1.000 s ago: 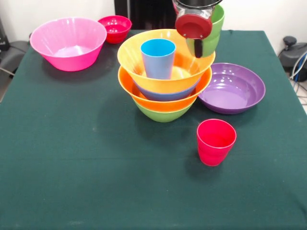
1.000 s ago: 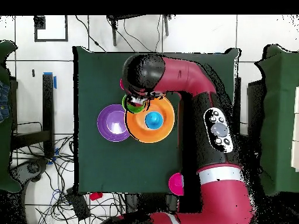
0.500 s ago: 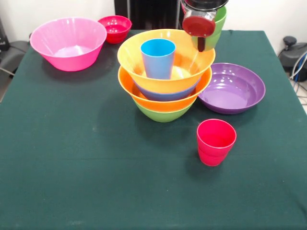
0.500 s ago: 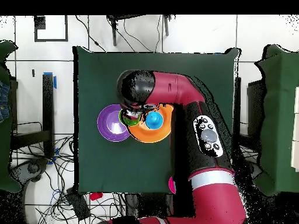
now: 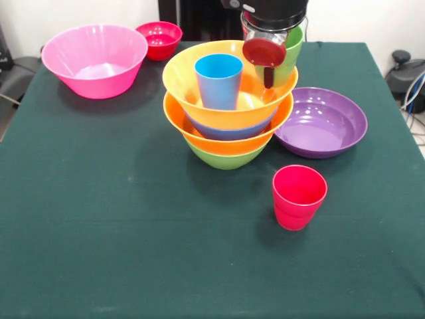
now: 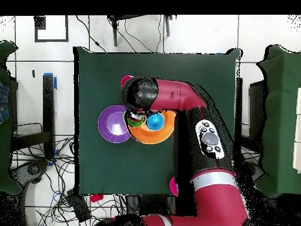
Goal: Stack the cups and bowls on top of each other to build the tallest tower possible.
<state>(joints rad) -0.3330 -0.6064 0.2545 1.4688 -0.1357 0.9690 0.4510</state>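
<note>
The tower stands mid-table: a green bowl (image 5: 226, 158) as base, then an orange bowl (image 5: 199, 133), a blue bowl (image 5: 229, 130) and a top orange bowl (image 5: 199, 100). The light blue cup (image 5: 218, 80) stands upright in the top bowl. My gripper (image 5: 273, 66) is shut on the green cup (image 5: 288, 54) and holds it over the top bowl's right rim, beside the blue cup. The overhead view shows the gripper (image 6: 136, 118) with the green cup (image 6: 134, 120) next to the blue cup (image 6: 154, 121). The red cup (image 5: 299, 197) stands alone near the front.
The purple bowl (image 5: 322, 122) lies just right of the tower, seen also from overhead (image 6: 110, 124). The large pink bowl (image 5: 94, 60) and the small red bowl (image 5: 159, 38) stand at the far left. My arm (image 6: 203, 135) spans the table in the overhead view.
My gripper with the green cup has moved lower and sits over the top bowl's rim. Nothing else has moved.
</note>
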